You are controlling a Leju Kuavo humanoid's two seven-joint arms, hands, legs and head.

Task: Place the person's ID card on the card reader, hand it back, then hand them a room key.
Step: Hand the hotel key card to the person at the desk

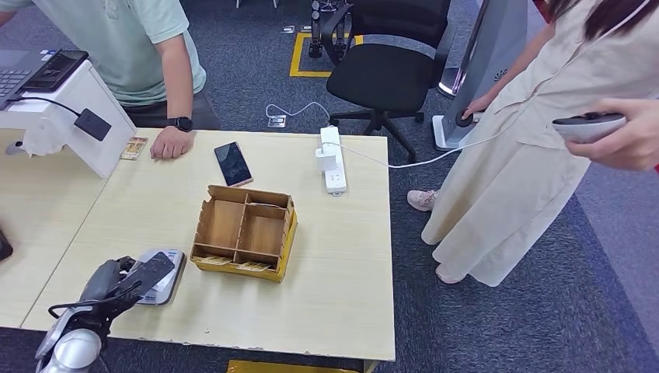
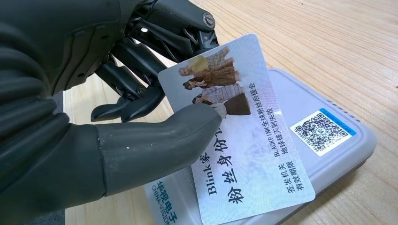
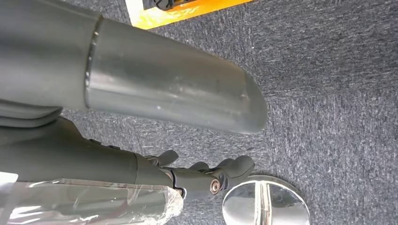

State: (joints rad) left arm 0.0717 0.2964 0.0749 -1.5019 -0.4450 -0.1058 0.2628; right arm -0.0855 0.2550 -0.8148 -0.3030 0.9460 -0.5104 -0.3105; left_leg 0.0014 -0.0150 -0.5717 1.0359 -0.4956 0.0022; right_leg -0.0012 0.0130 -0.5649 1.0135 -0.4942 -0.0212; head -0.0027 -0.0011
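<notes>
My left hand hovers at the table's near left corner. In the left wrist view its thumb and fingers pinch the ID card, a pale card with printed figures and text. The card lies tilted over the top of the grey-white card reader, which sits by the front edge. A wooden compartment box stands mid-table with cards in its front slots. My right hand hangs over the carpet, holding nothing.
A person in a green shirt rests a hand on the far edge, beside a small card. A phone and power strip lie behind the box. A white stand is at left. Another person stands to the right.
</notes>
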